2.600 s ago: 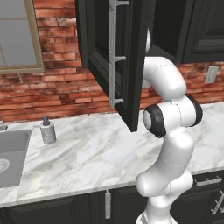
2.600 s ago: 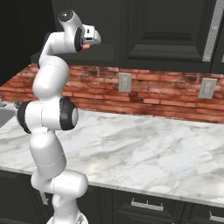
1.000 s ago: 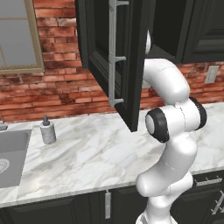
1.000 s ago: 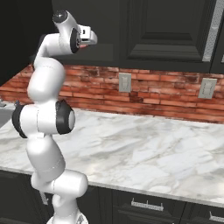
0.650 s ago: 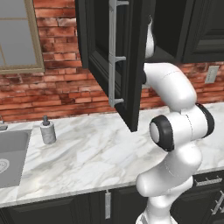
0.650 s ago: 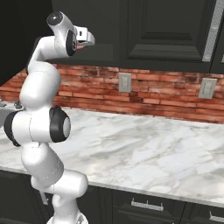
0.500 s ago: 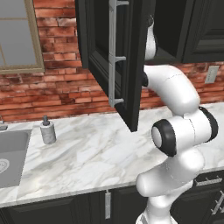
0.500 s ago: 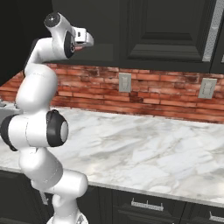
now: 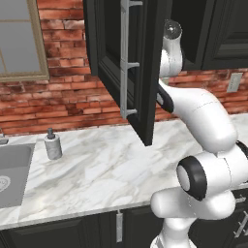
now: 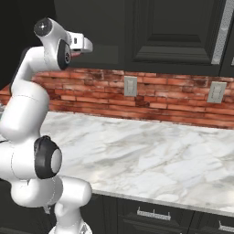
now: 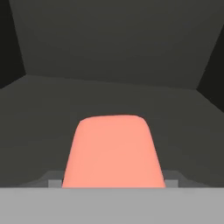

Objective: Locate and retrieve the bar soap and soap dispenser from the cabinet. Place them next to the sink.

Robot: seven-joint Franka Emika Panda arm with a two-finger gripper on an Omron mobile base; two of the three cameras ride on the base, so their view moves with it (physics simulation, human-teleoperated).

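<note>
A: Left base view first — where are the task's things?
B: The dispenser (image 9: 53, 145) stands upright on the marble counter (image 9: 106, 169), just beside the sink (image 9: 14, 172). The cabinet (image 9: 123, 63) door hangs open, its silver handle (image 9: 125, 58) facing us, and the arm reaches up behind the door, into the cabinet.

A: And the right base view?
B: The gripper (image 10: 82, 45) is raised near the dark cabinet, with a sliver of pink soap (image 10: 76, 53) just under the hand.

A: The hand view?
B: The soap (image 11: 113, 151) sits low and centred, right at the fingers (image 11: 54, 182) — 1 grey tip shows at each lower corner of it, clear of the dark cabinet floor.

A: Clamped on it?
B: Yes; the tips are mostly hidden behind the soap but it moves along with the gripper.
</note>
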